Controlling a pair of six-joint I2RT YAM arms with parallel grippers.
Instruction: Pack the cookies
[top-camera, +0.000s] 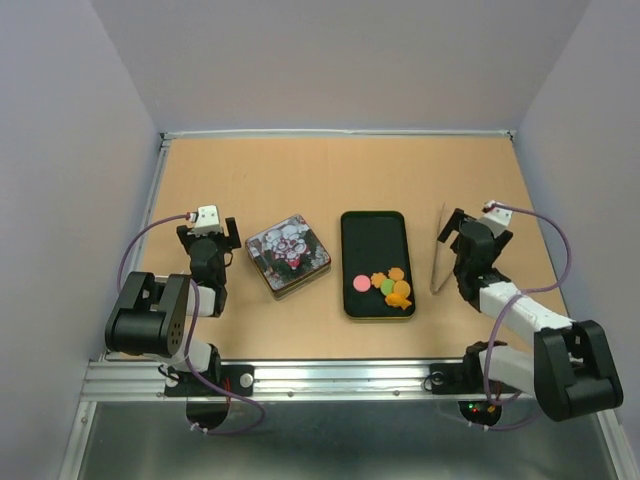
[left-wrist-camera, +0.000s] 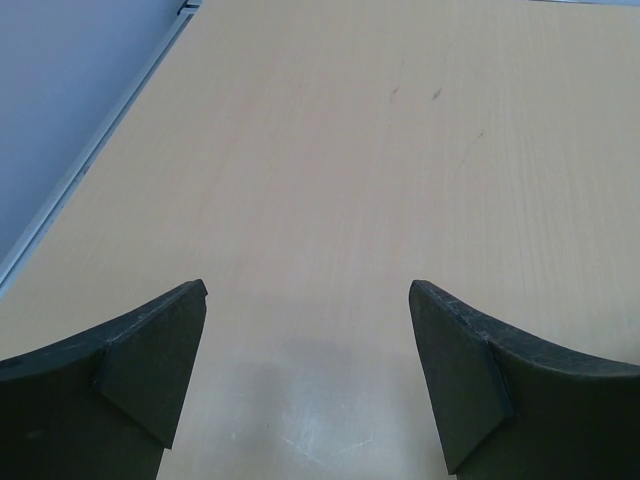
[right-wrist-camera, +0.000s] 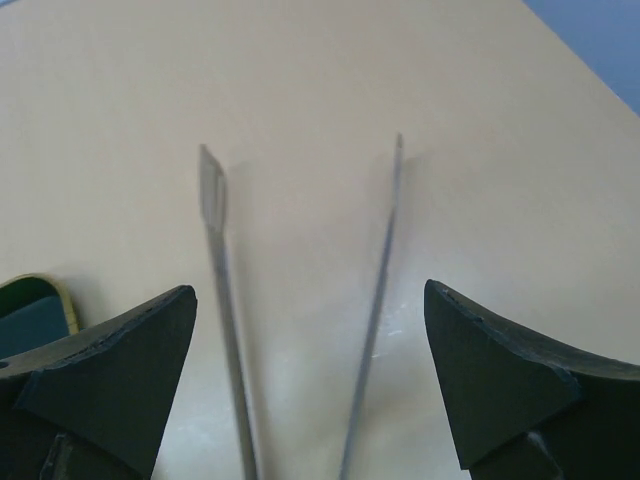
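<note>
Right gripper (right-wrist-camera: 310, 300) gapes wide and empty, straddling the tongs (right-wrist-camera: 228, 310); left gripper (left-wrist-camera: 308, 295) hangs equally wide over the table (left-wrist-camera: 350, 150). I see the cookies (top-camera: 385, 286) at the lower end of the black tray (top-camera: 373, 235), frame centre. Closing off-centre could skid the 2 tong arms sideways.

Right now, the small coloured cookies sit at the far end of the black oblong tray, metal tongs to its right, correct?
No: the top external view shows the cookies at the near end of the tray; the tongs do lie to its right.

The table (left-wrist-camera: 330, 150) is matt wood grain, the tongs (right-wrist-camera: 212, 190) shiny metal, the jaws matt black.
</note>
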